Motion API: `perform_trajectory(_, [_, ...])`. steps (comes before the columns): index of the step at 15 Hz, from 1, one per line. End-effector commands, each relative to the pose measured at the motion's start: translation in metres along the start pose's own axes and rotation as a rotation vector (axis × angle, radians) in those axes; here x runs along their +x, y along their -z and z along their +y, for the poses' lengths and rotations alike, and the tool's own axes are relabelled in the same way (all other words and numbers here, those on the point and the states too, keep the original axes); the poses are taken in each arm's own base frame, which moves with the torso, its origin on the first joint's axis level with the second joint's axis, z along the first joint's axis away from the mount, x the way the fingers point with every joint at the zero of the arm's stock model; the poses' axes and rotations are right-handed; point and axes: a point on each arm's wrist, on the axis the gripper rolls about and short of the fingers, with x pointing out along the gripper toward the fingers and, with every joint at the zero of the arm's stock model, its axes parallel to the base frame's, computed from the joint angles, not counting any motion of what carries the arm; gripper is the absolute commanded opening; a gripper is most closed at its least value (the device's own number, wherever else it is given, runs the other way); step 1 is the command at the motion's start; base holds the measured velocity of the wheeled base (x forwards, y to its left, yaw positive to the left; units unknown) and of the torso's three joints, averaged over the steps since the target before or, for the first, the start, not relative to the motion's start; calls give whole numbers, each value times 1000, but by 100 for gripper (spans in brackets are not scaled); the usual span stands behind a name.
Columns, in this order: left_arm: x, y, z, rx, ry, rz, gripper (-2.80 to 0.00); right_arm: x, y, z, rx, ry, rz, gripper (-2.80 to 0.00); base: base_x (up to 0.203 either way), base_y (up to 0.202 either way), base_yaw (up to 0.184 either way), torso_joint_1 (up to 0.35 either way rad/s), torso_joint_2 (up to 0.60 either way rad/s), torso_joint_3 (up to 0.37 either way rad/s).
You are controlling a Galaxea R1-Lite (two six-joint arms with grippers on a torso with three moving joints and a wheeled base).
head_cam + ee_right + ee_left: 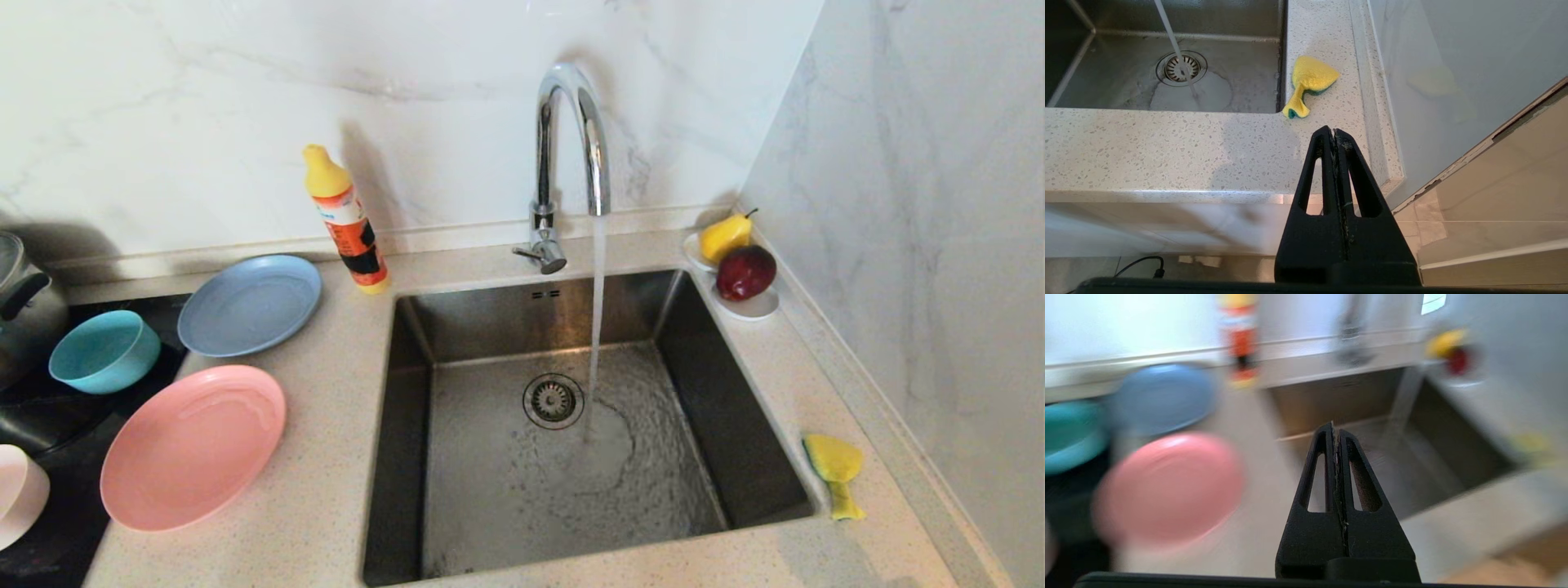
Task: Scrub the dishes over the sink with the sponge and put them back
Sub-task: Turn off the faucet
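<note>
Pink plate (193,447) sits closest, flat on the counter (326,506) left of the sink (392,457), with the blue plate (249,305) and teal bowl (104,351) behind it and a pale piece (18,494) at the edge. Sponge (1308,83) lies crumpled on the counter right of the basin, water running from the faucet (571,139). Left gripper (1336,430) hangs clenched and empty short of the sink; right gripper (1333,132) is parked, clenched, near the counter edge. Best play: spread the fingers first, then pinch the sponge across its thick end.
</note>
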Motion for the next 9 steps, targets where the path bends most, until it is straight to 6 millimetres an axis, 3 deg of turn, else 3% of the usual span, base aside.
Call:
perform_trajectory(1, [74,-39,19,-104,138,179,-280,0,0,0,0,-1,-1,-280,0,0,0,0,0,0])
perform_trajectory(3, [140,-38,37,-187,253,291,-280,0,0,0,0,-1,1,-280,0,0,0,0,0,0])
perform_trajectory(5, [204,-24,53,-259,350,326,-280,0,0,0,0,-1,-1,-280,0,0,0,0,0,0])
perform_trajectory(9, [304,11,56,-428,537,249,-280,0,0,0,0,-1,-1,-280,0,0,0,0,0,0])
